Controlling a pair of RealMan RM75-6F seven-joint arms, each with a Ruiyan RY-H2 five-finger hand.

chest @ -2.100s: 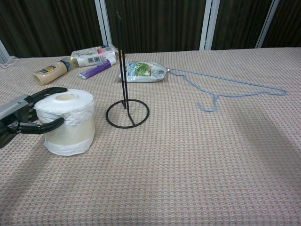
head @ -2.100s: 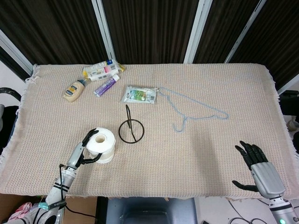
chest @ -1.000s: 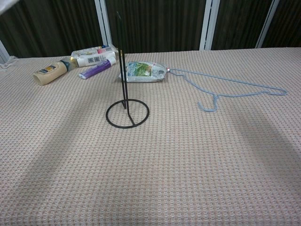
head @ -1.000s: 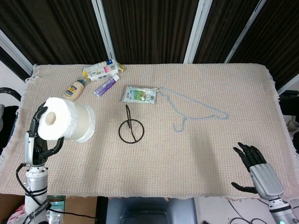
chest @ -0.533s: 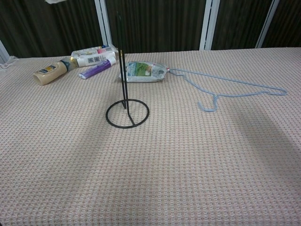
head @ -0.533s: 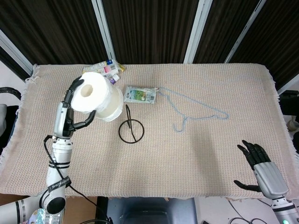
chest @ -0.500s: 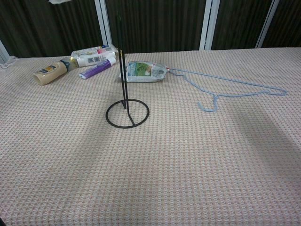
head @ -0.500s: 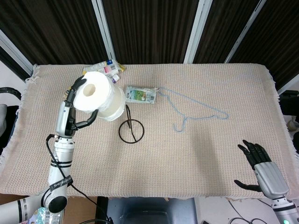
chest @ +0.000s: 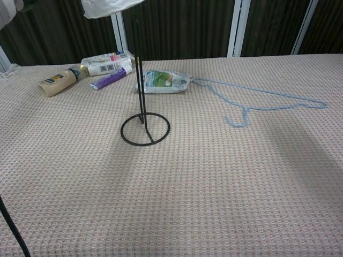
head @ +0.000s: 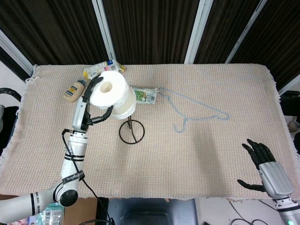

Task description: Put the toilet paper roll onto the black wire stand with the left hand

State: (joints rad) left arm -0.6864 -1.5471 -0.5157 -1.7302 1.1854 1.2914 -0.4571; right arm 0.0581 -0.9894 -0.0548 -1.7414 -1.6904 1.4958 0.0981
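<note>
My left hand [head: 92, 105] grips a white toilet paper roll [head: 112, 96] and holds it in the air, just left of and above the black wire stand [head: 131, 131]. In the chest view only the roll's bottom edge [chest: 110, 7] shows at the top, over the stand's upright rod [chest: 140, 69]. The stand's ring base [chest: 144, 129] sits on the cloth, with nothing on the rod. My right hand [head: 267, 168] hovers open near the table's front right corner, fingers spread and holding nothing.
A blue wire hanger [head: 197, 111] lies right of the stand. A green-printed packet [head: 146, 95] lies just behind the stand. Tubes and bottles [head: 96, 71] lie at the back left. A woven beige cloth [head: 197, 154] covers the table.
My left hand has carried the roll from the table up and to the right, until it hangs beside the top of the stand. The right hand has barely shifted.
</note>
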